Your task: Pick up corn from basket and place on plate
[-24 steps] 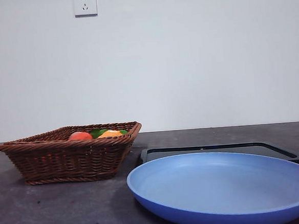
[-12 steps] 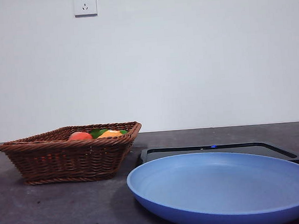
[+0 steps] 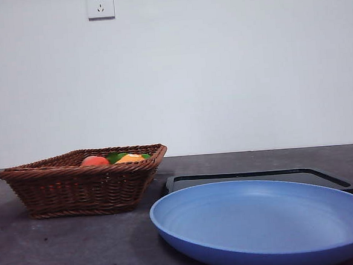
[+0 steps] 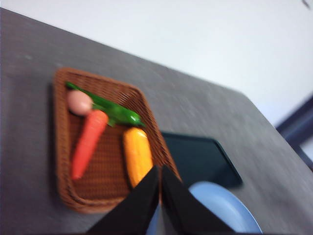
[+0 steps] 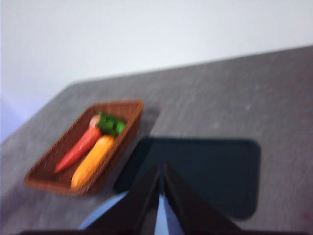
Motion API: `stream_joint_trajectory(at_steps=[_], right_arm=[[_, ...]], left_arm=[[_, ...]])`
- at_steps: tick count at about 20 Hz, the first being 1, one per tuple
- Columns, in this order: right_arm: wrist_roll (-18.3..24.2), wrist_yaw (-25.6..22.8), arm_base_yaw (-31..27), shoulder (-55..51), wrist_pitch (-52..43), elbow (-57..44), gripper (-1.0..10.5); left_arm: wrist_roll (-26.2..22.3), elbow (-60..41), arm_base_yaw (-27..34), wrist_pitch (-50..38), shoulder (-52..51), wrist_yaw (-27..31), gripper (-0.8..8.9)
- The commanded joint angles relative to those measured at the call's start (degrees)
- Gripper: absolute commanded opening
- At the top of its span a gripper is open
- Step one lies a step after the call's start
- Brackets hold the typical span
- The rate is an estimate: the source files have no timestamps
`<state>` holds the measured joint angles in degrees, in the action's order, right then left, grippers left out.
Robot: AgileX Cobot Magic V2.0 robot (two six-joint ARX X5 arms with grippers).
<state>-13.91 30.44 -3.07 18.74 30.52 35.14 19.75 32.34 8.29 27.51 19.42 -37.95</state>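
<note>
The corn [image 4: 137,154], a long orange-yellow cob, lies in the brown wicker basket [image 4: 61,147] beside a red-orange carrot. From the front only its top [image 3: 130,158] peeks over the basket [image 3: 83,187] rim. The light-blue plate [image 3: 264,223] sits near the camera, right of the basket. My left gripper [image 4: 160,171] hovers high above the table with its jaws shut and nothing held. My right gripper [image 5: 161,171] is also high up, shut and empty, with the corn [image 5: 92,161] and basket [image 5: 46,178] far off. Neither arm appears in the front view.
A flat black tray [image 3: 258,178] lies behind the plate; it also shows as the black tray [image 5: 195,171] in the right wrist view. The basket also holds a carrot [image 4: 88,142], a round pinkish fruit [image 4: 79,102] and a green vegetable [image 4: 110,110]. A wall rises behind the table.
</note>
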Motion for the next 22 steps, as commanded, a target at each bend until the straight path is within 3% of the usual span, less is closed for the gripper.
stream_joint_trajectory(at_steps=[1, 6, 18, 20, 22], right_arm=[[7.7, 1.2, 0.0, 3.9, 5.6, 4.4, 0.0], [15.4, 1.2, 0.7, 10.2, 16.2, 10.7, 0.0], [17.4, 1.0, 7.0, 16.1, 19.4, 13.0, 0.0], [17.4, 1.0, 7.0, 16.4, 18.7, 13.0, 0.9], [17.3, 1.0, 7.0, 16.4, 18.5, 13.0, 2.8]], left_arm=[[-6.9, 4.0, -0.7, 3.7, 2.6, -2.6, 0.07], [-13.6, 9.4, -3.7, 13.0, 7.3, -3.0, 0.07], [-16.1, 11.0, -8.4, 17.4, 10.9, -3.0, 0.12], [-15.9, 11.0, -8.4, 17.5, 11.0, -2.9, 0.99], [-15.6, 11.0, -8.4, 17.5, 11.0, -2.9, 2.96]])
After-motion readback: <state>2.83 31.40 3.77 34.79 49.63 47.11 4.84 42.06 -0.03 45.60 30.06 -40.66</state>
